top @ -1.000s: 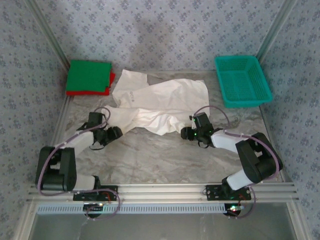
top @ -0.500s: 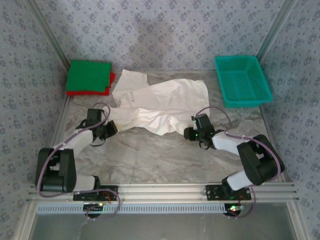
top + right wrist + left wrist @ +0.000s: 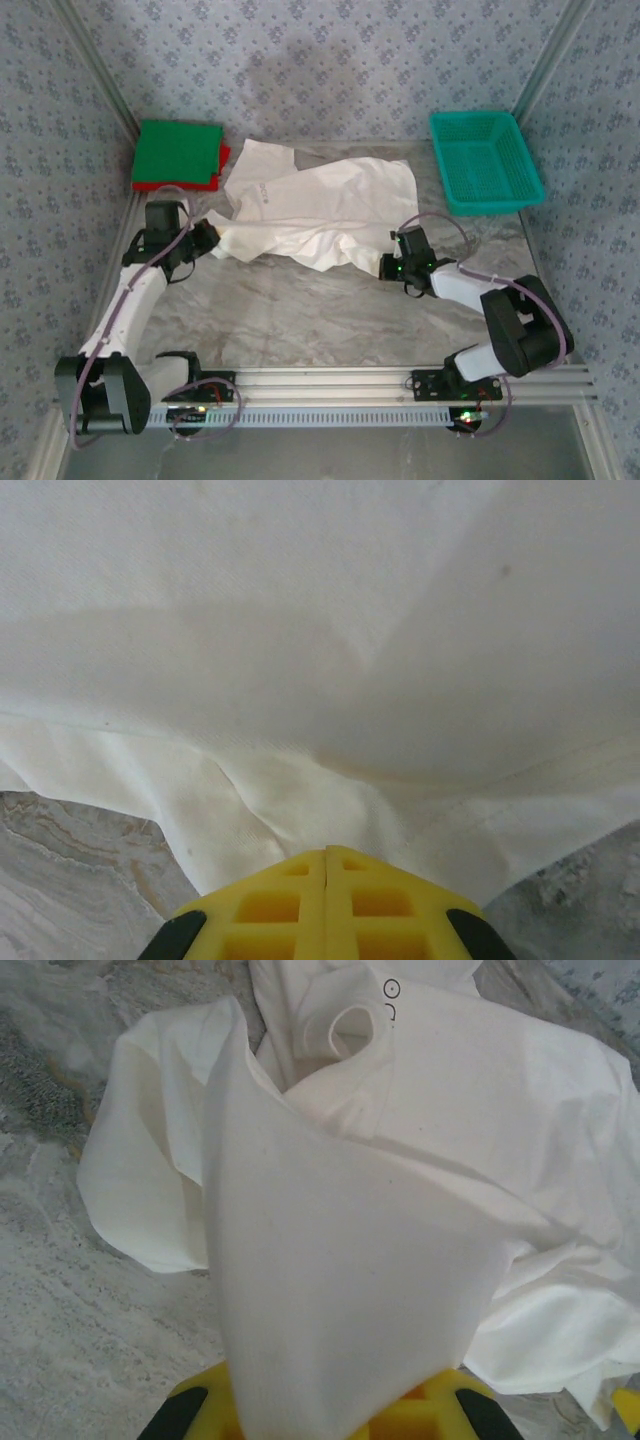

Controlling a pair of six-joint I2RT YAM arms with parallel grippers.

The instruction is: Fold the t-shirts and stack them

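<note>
The off-white t-shirt (image 3: 320, 205) lies wrinkled across the middle of the table. My left gripper (image 3: 205, 238) is shut on its near-left corner; in the left wrist view the cloth (image 3: 340, 1260) rises straight out of the yellow jaws of that gripper (image 3: 330, 1415). At the near-right hem, my right gripper (image 3: 388, 265) is shut, its jaws pressed together with the shirt's edge (image 3: 300, 790) at the tips of the gripper (image 3: 326, 852). The green t-shirt (image 3: 178, 150) lies folded on the red t-shirt (image 3: 170, 186) at the back left.
A teal mesh basket (image 3: 485, 160) stands at the back right. Aluminium frame rails (image 3: 330, 378) run along the table's near edge and up both sides. Patterned walls close in the back and sides.
Both grippers went from open to shut on the white shirt. The left arm swung left and back, pulling the shirt's corner with it. The right gripper shifted slightly right.
</note>
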